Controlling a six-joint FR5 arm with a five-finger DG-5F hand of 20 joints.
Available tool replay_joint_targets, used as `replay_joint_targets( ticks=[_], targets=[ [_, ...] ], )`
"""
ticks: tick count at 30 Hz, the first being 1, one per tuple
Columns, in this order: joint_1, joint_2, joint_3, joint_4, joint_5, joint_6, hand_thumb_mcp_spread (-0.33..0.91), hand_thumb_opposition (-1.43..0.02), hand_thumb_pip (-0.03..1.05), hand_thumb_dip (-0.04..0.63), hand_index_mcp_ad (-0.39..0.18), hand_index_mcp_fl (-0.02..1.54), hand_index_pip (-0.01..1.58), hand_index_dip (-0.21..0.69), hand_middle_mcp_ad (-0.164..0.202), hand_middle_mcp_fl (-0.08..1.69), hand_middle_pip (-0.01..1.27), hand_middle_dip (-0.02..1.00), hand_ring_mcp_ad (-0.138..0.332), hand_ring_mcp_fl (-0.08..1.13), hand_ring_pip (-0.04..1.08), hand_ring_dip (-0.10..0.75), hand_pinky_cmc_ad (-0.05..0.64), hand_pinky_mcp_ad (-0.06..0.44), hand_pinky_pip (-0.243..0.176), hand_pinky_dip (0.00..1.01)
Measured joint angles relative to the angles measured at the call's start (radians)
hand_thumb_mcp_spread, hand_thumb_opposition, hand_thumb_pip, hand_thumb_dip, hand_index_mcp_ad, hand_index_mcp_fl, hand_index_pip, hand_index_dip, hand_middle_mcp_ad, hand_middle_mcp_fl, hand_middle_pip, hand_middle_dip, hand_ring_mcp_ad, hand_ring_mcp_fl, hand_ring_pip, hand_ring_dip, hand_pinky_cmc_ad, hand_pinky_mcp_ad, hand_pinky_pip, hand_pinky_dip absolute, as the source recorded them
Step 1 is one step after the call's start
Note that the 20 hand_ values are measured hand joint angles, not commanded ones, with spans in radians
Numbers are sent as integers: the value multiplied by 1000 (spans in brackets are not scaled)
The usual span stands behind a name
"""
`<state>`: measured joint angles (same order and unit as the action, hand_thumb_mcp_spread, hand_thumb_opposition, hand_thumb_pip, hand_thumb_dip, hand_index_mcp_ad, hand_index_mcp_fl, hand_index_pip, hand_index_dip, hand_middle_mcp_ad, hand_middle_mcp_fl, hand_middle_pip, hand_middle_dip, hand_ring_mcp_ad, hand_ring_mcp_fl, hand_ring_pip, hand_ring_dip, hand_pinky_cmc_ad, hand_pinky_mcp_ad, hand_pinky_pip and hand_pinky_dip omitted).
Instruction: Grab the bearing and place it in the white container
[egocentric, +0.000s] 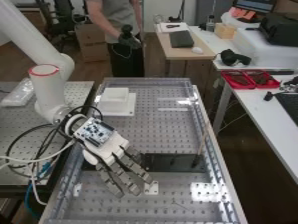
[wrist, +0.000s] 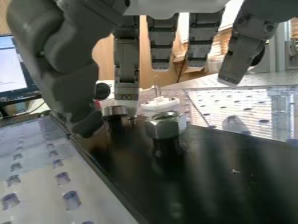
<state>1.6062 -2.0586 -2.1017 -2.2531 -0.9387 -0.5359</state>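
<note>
Fingers (egocentric: 126, 181) straight, apart, wrist view showing hexagonal metal head (wrist: 165, 126), high view showing white container (egocentric: 117, 95)

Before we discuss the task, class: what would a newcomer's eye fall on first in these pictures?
Most likely the hand, its dark fingers straight over the perforated bench. Next, the shiny hexagonal metal piece on the black strip, and the white container toward the bench's far end.

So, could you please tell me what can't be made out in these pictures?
- High view: part of the black plate, covered by the robot hand.
- High view: the inside of the white container, too small.
- Wrist view: whether the thumb touches the round metal piece; their closeness obscures it.
</note>
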Motion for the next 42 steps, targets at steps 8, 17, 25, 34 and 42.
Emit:
replay_joint_targets(
  ticks=[8, 17, 25, 34, 42],
  targets=[
    [-5, -3, 3, 5, -4, 1, 354, -785, 709, 237, -73, 24, 1491, 164, 59, 40, 126, 222, 164, 0, 187, 110, 379, 312, -106, 569],
    [-7, 1, -2, 14, 0, 5, 354, -785, 709, 237, -73, 23, 1487, 164, 59, 37, 126, 222, 164, 0, 187, 110, 380, 312, -106, 569],
    [-6, -1, -2, 8, -1, 11, 354, -785, 712, 239, -73, 23, 1491, 164, 59, 37, 126, 222, 164, 0, 187, 110, 380, 312, -106, 569],
    [-3, -5, -2, 8, -2, 9, 354, -785, 712, 236, -73, 23, 1491, 164, 59, 37, 126, 222, 164, 0, 183, 110, 380, 312, -106, 571],
    [7, -8, -20, 78, 5, -21, 368, -785, 696, 236, -68, 206, 1489, 140, 59, 84, 126, 222, 162, 0, 183, 110, 380, 312, -106, 569]
  ],
)
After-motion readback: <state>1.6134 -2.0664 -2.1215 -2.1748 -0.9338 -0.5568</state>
